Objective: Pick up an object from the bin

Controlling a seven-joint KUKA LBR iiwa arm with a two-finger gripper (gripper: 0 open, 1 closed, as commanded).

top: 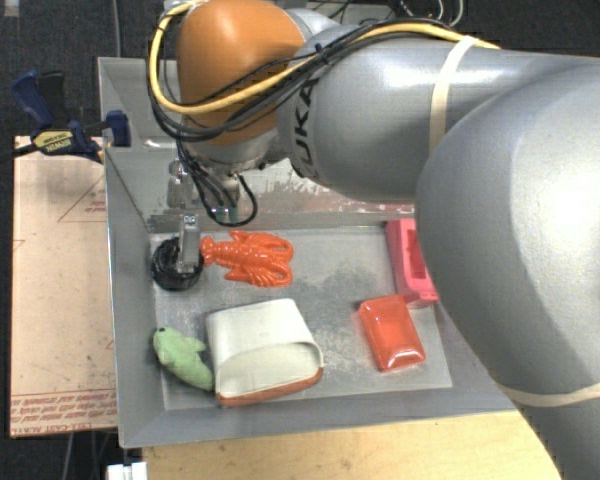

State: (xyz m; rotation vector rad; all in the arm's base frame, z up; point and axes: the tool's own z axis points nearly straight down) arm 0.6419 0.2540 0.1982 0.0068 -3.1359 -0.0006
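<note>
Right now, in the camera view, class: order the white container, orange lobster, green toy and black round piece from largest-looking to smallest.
1. white container
2. orange lobster
3. green toy and black round piece: these look about alike, and the black one is partly covered, so I leave them unranked.

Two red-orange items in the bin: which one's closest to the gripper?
The lobster-shaped toy, at upper left of the bin, right beside the gripper. The other, a plain rectangular block, lies toward the lower right, well away from it.
</note>
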